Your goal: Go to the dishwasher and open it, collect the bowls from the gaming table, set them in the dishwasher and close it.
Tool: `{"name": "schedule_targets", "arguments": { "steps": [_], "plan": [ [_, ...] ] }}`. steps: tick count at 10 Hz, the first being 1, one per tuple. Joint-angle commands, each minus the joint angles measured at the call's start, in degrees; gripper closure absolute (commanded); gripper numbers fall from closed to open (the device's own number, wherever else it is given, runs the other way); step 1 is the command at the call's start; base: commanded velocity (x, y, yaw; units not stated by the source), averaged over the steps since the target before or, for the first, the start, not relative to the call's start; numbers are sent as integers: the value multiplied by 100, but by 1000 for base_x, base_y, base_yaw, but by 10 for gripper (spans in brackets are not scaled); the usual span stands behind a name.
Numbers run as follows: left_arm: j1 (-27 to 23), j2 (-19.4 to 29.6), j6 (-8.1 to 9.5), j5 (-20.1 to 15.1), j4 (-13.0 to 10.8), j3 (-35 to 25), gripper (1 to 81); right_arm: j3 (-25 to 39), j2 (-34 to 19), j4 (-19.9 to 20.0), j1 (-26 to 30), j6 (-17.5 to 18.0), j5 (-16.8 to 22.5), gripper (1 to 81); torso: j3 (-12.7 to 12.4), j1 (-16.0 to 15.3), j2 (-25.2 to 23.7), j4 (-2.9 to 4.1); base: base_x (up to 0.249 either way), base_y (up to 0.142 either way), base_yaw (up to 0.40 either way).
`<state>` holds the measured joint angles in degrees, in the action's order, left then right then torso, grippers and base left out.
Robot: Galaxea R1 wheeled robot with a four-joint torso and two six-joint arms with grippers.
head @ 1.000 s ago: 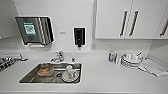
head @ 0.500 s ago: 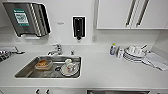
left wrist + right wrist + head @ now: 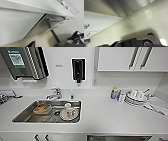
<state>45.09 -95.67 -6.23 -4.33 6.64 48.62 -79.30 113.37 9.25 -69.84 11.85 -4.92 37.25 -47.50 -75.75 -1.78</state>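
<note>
Nearest, at the lower edge of the head view: a steel strip point(image 3: 119, 137) just under the counter lip, right of the sink, probably the top of the dishwasher front. No dark interior or racks visible, so judged closed, though too little on show to be sure. Beside it, to the left, drawer handles point(image 3: 41, 137).

Low down in the wrist views: dark parts of the left gripper point(image 3: 32, 44) and right gripper point(image 3: 134, 43) near pale cabinet fronts and floor. Spread or pressed together: cannot tell for either; nothing seen held.

Next, the white counter point(image 3: 107, 117), with the sink point(image 3: 27, 114) set in it. In the sink, a brownish dish point(image 3: 41, 108) and a cup on a plate point(image 3: 69, 113), just beside each other. Behind the sink, the tap point(image 3: 55, 93). Over to the right, a small bottle point(image 3: 114, 93) and a stack of plates point(image 3: 136, 97), close together.

Farthest, on the wall: a towel dispenser point(image 3: 22, 62), a dark soap dispenser point(image 3: 78, 69), white upper cabinets point(image 3: 117, 59).

Progress, as a judgement: at the dishwasher, or nearly so. Opening not yet done; fetching the bowls from the gaming table, loading and closing all left to do.
</note>
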Motion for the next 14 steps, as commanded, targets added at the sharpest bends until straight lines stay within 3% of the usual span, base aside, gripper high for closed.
{"name": "schedule_targets", "arguments": {
  "steps": [1,3,5,7,11,12,14],
  "plan": [
    [-611,285,25,-147,-5,-230,10,610,-743,112,694,89,211,10,-2,0,0,0,0,0,0],
    [-620,276,34,-156,4,-230,10,856,-919,121,967,212,264,10,0,0,-2,0,0,0,0],
    [-646,285,34,-156,-32,-221,10,1199,-1112,103,1371,555,431,10,2,0,-2,0,0,0,0],
    [-786,276,34,-156,-23,-230,10,1322,-1147,120,1827,949,1105,10,2,0,-2,0,0,0,0],
    [-1041,241,43,-156,-5,-177,10,1497,-1068,85,2477,1487,1626,10,2,0,-2,0,0,0,0],
    [-1086,223,139,-156,-14,-150,10,1463,-1051,94,2645,1696,1836,10,2,0,-2,0,0,0,0],
    [-1103,118,140,-157,-14,-150,10,1401,-998,85,2962,2127,2074,10,2,-2,-2,0,0,0,0]
  ]
}}
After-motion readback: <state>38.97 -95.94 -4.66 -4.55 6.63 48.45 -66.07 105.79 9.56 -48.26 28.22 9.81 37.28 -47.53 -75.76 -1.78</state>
